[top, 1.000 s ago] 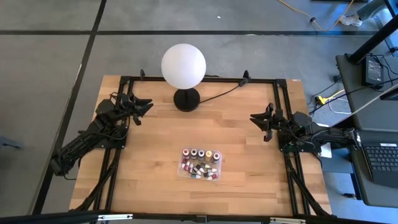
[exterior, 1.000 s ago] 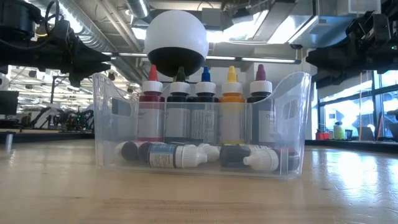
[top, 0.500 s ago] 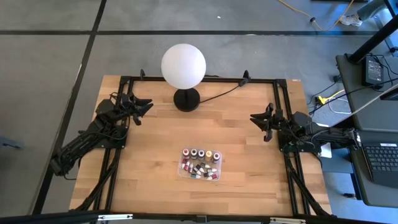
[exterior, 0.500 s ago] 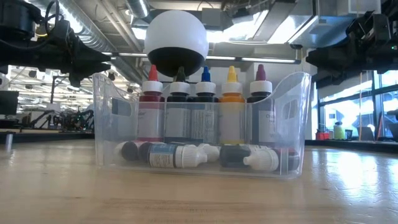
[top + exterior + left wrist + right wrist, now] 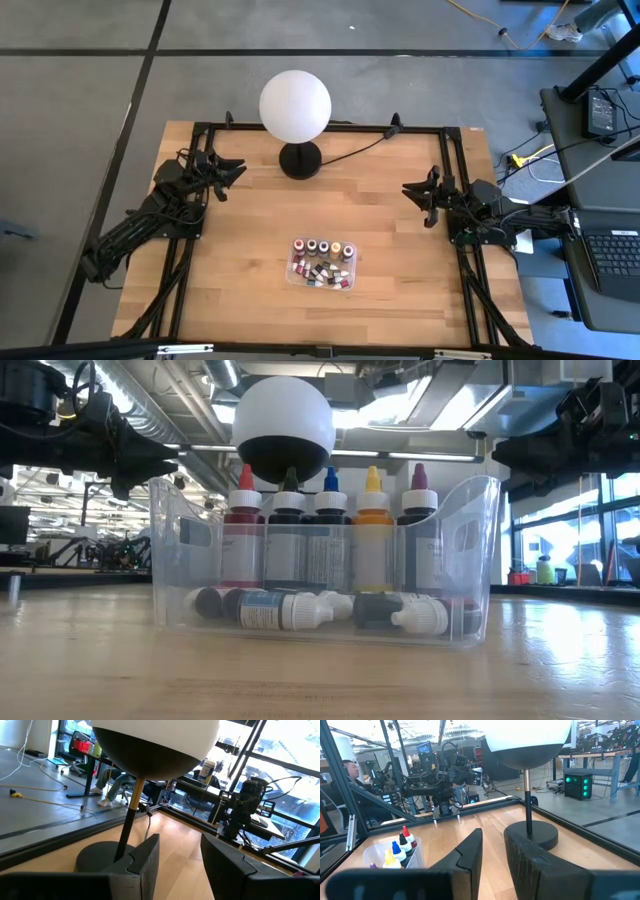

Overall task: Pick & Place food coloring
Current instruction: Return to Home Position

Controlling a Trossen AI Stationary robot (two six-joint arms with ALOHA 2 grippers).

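The food coloring bottles (image 5: 322, 262) fill a clear plastic tray (image 5: 289, 265) on the wooden table, near its front middle. Several bottles (image 5: 330, 550) stand upright in a row along the tray's far side, and others lie on its floor. My left gripper (image 5: 236, 168) hovers level near the table's far left, open and empty (image 5: 180, 865), pointing at the lamp. My right gripper (image 5: 410, 190) hovers level at the right side, open with a narrower gap and nothing in it (image 5: 494, 855). Both are far from the tray (image 5: 380, 851).
A white globe lamp (image 5: 295, 105) on a black base (image 5: 300, 160) stands at the far middle of the table, its cord running toward the far right. A black frame rail (image 5: 330, 127) borders the table. A person (image 5: 351, 770) sits beyond the table's left side.
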